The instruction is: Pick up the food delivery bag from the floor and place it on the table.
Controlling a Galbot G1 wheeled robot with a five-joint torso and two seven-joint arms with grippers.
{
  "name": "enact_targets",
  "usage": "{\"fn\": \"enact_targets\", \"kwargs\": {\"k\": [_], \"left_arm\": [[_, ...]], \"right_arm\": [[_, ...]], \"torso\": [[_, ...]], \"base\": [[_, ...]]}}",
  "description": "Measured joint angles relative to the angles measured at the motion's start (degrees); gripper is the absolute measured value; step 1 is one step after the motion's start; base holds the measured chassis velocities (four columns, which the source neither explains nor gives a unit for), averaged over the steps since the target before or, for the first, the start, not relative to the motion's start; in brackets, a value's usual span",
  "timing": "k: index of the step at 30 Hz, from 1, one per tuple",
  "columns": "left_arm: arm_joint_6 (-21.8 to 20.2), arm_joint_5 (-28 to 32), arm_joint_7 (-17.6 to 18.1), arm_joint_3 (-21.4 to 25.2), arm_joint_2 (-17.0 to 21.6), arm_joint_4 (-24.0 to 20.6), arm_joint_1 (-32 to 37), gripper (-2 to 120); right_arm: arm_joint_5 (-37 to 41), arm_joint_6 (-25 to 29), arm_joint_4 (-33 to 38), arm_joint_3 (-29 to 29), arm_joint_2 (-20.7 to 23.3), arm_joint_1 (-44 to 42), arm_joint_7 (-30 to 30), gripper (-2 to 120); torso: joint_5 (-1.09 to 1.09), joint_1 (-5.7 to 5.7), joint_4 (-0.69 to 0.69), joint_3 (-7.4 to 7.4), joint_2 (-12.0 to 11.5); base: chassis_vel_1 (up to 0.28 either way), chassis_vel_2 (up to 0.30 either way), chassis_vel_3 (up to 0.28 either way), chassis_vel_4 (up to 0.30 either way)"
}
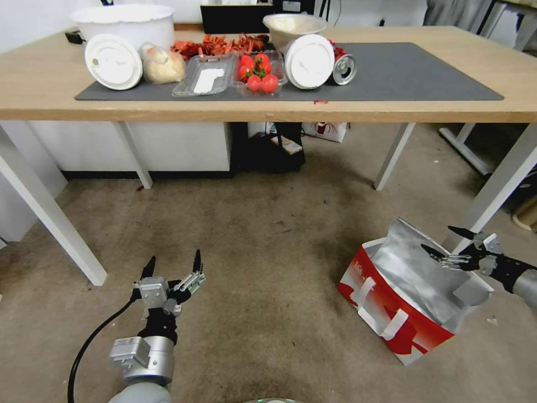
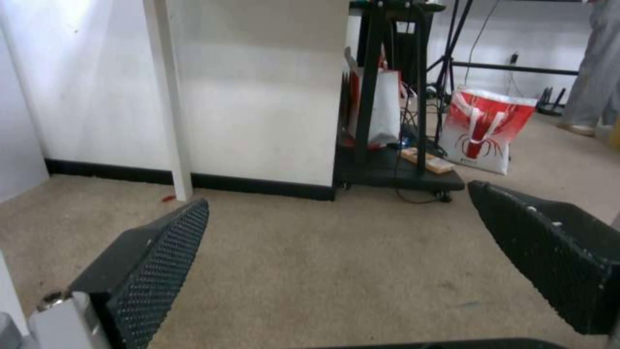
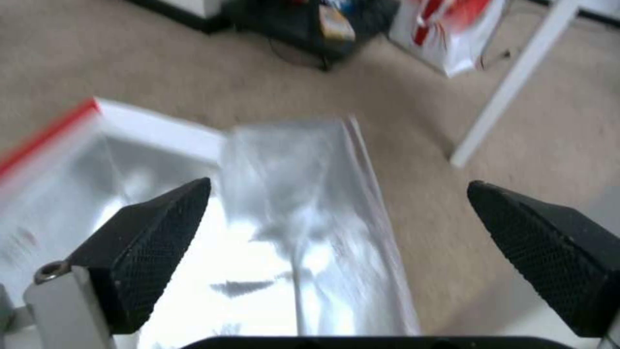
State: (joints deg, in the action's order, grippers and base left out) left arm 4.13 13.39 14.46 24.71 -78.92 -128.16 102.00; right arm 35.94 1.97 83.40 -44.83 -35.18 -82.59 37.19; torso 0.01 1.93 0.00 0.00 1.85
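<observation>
Head view: your right gripper (image 1: 442, 240) hangs spread wide over the bag (image 1: 405, 294) on the floor (image 1: 268, 268), near the table (image 1: 391, 109) leg; the left gripper (image 1: 173, 266), also spread, sits well apart.

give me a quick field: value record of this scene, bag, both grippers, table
bag: food delivery bag on the floor, mouth open, foil lining showing
right gripper: right gripper over the bag's open mouth, jaws open, holding nothing
left gripper: left gripper low over bare floor, jaws open, away from the bag
table: table with grey mat, bowls, lids, tomatoes and a can
</observation>
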Motion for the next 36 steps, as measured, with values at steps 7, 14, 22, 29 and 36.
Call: {"fn": "enact_targets", "kwargs": {"k": [7,14,22,29,36], "left_arm": [[-0.1,-0.9,0.1,-0.6,0.0,0.1,0.2,100],[0.0,-1.4,0.4,-1.1,-0.3,0.9,0.2,100],[0.1,-1.2,0.7,-0.9,-0.1,0.9,-0.1,100],[0.0,-1.2,0.7,-0.9,-0.5,1.0,-0.3,100],[0.0,-1.0,0.9,-0.6,-0.7,0.8,-0.5,100]], "right_arm": [[-1.1,-0.2,-3.9,1.2,0.6,1.0,2.3,100],[-2.0,-0.1,-7.1,2.8,1.1,2.5,3.4,100],[-2.6,-0.7,-9.5,5.3,2.3,4.5,4.0,100],[-2.2,-1.4,-11.1,8.1,2.4,7.1,4.2,100],[-3.1,-1.5,-14.4,9.2,1.9,8.7,7.2,100]], "torso": [[-0.01,0.00,0.00,0.00,0.0],[-0.01,0.00,0.00,0.00,0.0],[-0.01,0.00,-0.01,0.00,0.0],[-0.01,0.01,0.01,0.00,0.1],[-0.01,0.01,-0.01,0.00,0.1]], "base": [[0.000,0.000,0.000,0.000],[0.000,0.000,0.000,0.000],[0.000,0.000,0.000,0.000],[0.000,0.000,0.000,0.000],[0.000,0.000,0.000,0.000]]}}
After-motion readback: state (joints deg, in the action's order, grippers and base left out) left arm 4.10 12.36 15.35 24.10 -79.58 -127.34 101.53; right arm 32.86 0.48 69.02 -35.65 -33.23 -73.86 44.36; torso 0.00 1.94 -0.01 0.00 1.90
